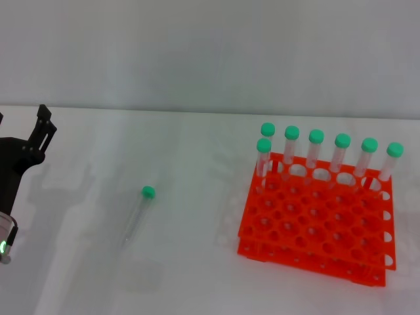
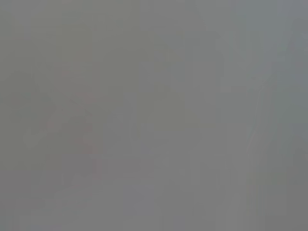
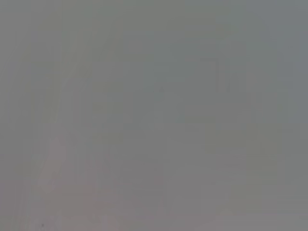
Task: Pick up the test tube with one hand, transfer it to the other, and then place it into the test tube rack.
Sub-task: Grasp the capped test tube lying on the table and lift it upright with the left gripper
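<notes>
Well left of the test tube rack [image 1: 319, 216], the test tube [image 1: 138, 215] lies flat on the white table [image 1: 190, 282], green cap pointing away. It looks light, stiff and slippery, likely to roll; mid-barrel seems the best hold. The left gripper [image 1: 33, 141] waits farther left, jaw state untellable; the right gripper is unseen

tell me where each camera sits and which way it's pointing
Head view: on the robot's head, looking forward and down at the white table, loose test tube, orange rack; left gripper at the left edge.
Left wrist view: plain grey, nothing discernible.
Right wrist view: the same.
Shared: nothing identifiable.
</notes>
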`<state>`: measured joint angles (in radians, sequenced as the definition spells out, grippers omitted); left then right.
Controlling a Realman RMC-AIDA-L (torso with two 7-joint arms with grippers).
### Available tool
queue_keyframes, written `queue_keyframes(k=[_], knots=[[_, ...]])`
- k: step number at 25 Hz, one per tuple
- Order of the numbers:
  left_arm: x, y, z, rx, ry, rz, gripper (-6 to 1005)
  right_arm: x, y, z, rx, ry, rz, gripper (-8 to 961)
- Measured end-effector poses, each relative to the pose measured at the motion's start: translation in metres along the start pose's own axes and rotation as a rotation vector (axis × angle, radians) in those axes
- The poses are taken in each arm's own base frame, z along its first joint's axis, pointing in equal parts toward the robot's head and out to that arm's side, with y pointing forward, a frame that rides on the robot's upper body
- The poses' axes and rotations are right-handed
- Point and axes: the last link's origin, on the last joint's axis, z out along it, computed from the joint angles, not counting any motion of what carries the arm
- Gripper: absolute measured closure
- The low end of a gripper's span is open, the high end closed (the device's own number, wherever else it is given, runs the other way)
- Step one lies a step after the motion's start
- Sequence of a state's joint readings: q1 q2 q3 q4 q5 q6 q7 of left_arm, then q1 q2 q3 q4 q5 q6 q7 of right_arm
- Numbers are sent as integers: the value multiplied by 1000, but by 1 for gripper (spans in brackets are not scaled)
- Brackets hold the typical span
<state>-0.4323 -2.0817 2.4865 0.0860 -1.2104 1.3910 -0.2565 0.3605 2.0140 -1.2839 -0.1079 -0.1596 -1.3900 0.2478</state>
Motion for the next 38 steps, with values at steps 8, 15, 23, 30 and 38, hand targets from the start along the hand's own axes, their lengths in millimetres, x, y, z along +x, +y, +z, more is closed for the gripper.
queue_keyframes(k=[8,15,23,30,38], knots=[[1,0,1,-2,2,0,120,0,0,2,-2,-1,3,116],[1,4,4,-55,-8,-33,121,-1,1,3,-3,-3,3,118],[8,-23,6,-160,-89,-169,121,-1,0,2,-1,-2,3,119],[22,-44,31,-325,-333,-316,121,-2,-1,3,10,-10,-1,121],[74,-56,68,-401,-646,-358,121,-3,-2,4,12,-14,-5,121]])
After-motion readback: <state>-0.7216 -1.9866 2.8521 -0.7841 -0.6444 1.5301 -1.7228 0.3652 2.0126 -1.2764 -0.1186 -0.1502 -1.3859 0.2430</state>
